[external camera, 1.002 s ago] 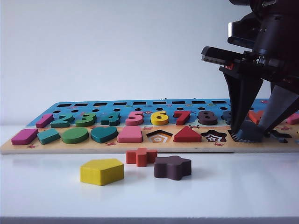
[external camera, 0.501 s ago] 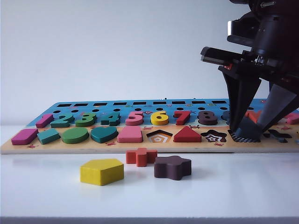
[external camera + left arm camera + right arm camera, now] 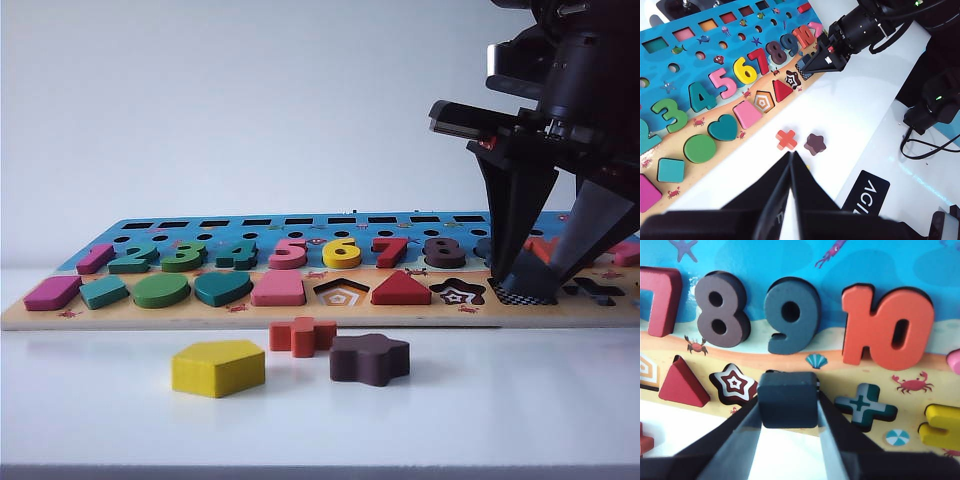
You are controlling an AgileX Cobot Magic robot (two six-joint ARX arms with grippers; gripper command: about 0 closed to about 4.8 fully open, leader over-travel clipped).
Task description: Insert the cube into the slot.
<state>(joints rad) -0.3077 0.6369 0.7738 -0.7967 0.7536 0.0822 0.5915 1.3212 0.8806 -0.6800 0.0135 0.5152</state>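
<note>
Right gripper [image 3: 788, 412]: both dark fingers [image 3: 737, 437] clamped on opposite side faces of the flat dark navy-blue wooden square block with rounded corners, the cube [image 3: 788, 399]. In the exterior view the right gripper [image 3: 535, 290] points down at the right end of the colourful wooden shape board [image 3: 300, 310]. The cube [image 3: 532, 291] sits low over the square checkerboard recess, the slot [image 3: 510, 294], whose black-and-white pattern shows only at the cube's edge. The cube is tilted, not fully seated.

Change from a second ago: the cube and the fingertips look a touch higher and more tilted against the board; over the last half second nothing visibly shifts.

Pose: the right arm comes down steeply from the upper right, fingers spread in a narrow V, tips at board level. On the board the cube lies between the star-shaped recess [image 3: 734, 383] and the cross-shaped recess [image 3: 865, 406], just below the grey numeral 9 [image 3: 790, 315].

Left gripper [image 3: 790, 172]: dark fingers pressed together to a point, nothing between them, held above the white table [image 3: 850, 115], well apart from the board. Near it on the table lie a red cross block [image 3: 786, 139] and a dark brown star block [image 3: 815, 144]. A yellow pentagon block [image 3: 218, 367] lies in front of the board, loose.
</note>
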